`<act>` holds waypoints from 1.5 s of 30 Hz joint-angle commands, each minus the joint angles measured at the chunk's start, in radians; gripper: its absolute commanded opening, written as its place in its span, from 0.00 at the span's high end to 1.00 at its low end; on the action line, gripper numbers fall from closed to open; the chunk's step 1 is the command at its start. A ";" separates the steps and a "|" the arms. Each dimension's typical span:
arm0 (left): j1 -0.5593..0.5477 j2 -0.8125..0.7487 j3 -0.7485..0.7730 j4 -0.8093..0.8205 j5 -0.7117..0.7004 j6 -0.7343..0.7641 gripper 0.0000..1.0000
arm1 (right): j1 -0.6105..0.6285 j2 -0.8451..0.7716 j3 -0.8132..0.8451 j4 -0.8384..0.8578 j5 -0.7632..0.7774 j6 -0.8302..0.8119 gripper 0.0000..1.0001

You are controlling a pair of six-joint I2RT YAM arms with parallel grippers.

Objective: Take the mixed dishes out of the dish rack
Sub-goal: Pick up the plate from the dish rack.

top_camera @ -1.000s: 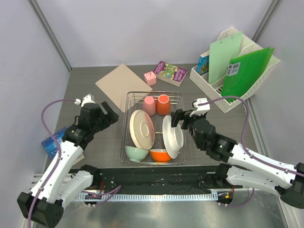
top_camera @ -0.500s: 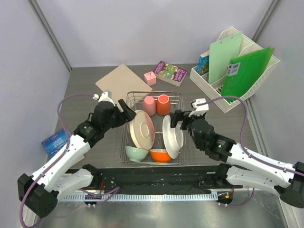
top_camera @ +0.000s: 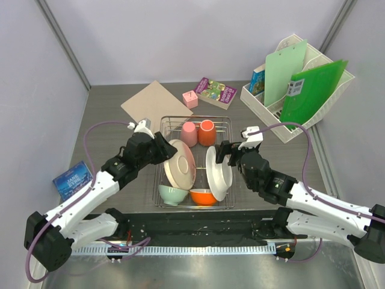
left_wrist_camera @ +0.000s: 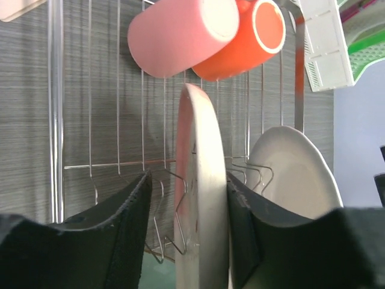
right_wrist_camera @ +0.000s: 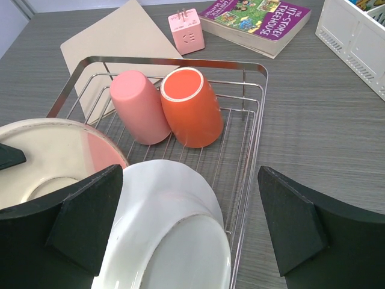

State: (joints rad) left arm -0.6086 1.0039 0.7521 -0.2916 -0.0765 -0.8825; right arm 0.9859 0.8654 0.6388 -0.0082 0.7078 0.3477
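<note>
the wire dish rack (top_camera: 224, 127) sits in the middle of the bench (top_camera: 120, 129), close to the near edge, and all the dishes are in it. the pink cup (top_camera: 189, 133) and orange cup (top_camera: 206, 132) lie side by side, touching, at the rack's far end. the pink-rimmed plate (top_camera: 179, 164) stands on edge in the left half and the white plate (top_camera: 218, 173) stands on edge in the right half. the mint-green bowl (top_camera: 172, 194) and orange bowl (top_camera: 203, 196) sit along the near end. the left claw (left_wrist_camera: 187, 180) is open and straddles the top rim of the pink-rimmed plate, one finger on each face. in the wrist view the right-hand finger looks to be against the plate, while the other stands clear of it. the right claw (right_wrist_camera: 189, 174) is spread wide, holding nothing, just above the white plate's upper edge.
</note>
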 commanded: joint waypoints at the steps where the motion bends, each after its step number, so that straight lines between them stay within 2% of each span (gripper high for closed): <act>1: -0.003 -0.042 -0.034 0.098 0.053 0.020 0.55 | -0.001 0.015 0.004 0.042 0.009 0.020 0.00; 3: -0.005 -0.056 -0.042 0.111 0.060 0.025 0.69 | -0.001 0.018 0.004 0.042 0.004 0.022 0.00; 4: -0.005 -0.060 -0.042 0.109 0.060 0.027 0.79 | -0.001 0.020 0.005 0.042 0.004 0.022 0.00; 7: -0.005 -0.067 -0.030 0.109 0.060 0.036 1.00 | -0.001 0.018 0.004 0.040 0.001 0.024 0.00; 15: -0.005 -0.053 0.033 0.124 0.112 0.057 1.00 | -0.001 0.001 0.002 0.036 0.005 0.024 0.00; 24: -0.005 -0.048 0.121 0.141 0.083 0.063 1.00 | -0.001 -0.009 0.002 0.033 0.010 0.022 0.00; 26: -0.005 -0.053 0.153 0.144 0.032 0.073 1.00 | -0.001 -0.009 0.004 0.033 0.013 0.022 0.00; 35: -0.003 -0.030 0.323 0.100 0.003 0.137 1.00 | -0.001 -0.029 -0.001 0.027 0.016 0.024 0.01; 42: 0.007 -0.034 0.466 -0.006 -0.069 0.232 1.00 | -0.001 -0.048 -0.008 0.025 0.022 0.022 0.00; 45: 0.007 -0.016 0.554 -0.079 -0.164 0.307 1.00 | -0.001 -0.055 -0.011 0.025 0.022 0.020 0.00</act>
State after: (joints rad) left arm -0.6079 0.9974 1.1561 -0.3862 -0.1265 -0.6720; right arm 0.9859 0.8326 0.6338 -0.0093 0.7059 0.3546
